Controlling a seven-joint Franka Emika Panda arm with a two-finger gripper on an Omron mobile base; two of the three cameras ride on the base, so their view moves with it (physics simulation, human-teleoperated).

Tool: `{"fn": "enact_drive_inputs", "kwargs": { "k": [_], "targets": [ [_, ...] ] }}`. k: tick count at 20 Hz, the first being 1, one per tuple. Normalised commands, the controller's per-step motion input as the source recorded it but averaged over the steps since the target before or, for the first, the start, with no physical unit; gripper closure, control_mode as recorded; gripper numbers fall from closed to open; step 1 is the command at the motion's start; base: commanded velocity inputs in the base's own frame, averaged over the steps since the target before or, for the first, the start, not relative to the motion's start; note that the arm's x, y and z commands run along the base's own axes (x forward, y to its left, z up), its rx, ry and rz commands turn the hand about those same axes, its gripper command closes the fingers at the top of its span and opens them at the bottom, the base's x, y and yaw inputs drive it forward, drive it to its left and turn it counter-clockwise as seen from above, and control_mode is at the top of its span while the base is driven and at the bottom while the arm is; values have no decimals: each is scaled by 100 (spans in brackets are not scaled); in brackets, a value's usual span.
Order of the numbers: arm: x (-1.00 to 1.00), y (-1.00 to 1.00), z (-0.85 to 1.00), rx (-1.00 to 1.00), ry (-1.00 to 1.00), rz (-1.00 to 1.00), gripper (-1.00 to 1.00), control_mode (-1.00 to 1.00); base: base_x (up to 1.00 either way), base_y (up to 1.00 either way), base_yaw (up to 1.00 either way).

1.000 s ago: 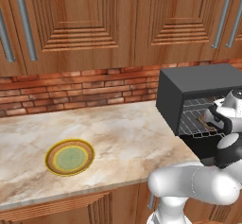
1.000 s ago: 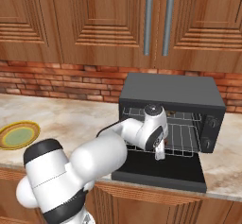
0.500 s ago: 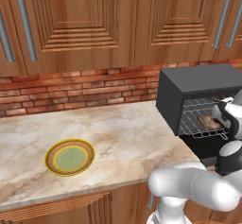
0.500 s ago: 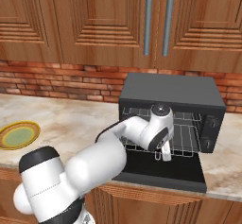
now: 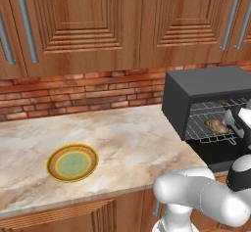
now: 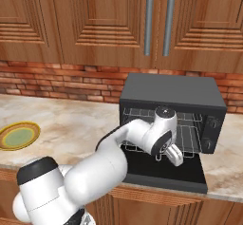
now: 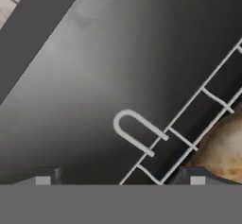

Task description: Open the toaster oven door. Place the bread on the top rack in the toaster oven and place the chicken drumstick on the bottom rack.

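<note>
The toaster oven stands open at the counter's right end, its door folded down flat. The chicken drumstick lies on the bottom rack, near its front edge. A tan bit of the bread shows on the top rack. My gripper hangs open just outside the oven mouth, above the door, with nothing between its fingers. In the hand view the drumstick lies beside the right fingertip, on the rack's front wire, with the dark door glass below.
A yellow-rimmed green plate sits on the marble counter at the left. Wooden cabinets hang overhead and a brick wall runs behind. The oven's knobs are on its front right.
My gripper has opened and let go of the drumstick, which now rests on the bottom rack. The hand has drawn back a little from the oven.
</note>
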Motion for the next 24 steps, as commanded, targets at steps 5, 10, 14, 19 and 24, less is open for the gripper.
{"fn": "enact_drive_inputs", "kwargs": {
  "k": [5,10,14,19,24],
  "targets": [
    [-8,22,-19,-17,26,47,-100,-100,0,0,0],
    [-13,10,-37,-1,23,41,-100,-100,0,0,0],
    [20,10,-21,0,7,34,-100,-100,0,0,0],
    [44,20,-13,1,0,30,-100,-100,0,0,0],
    [52,21,0,3,-6,24,-100,-100,0,0,0]
  ]
}}
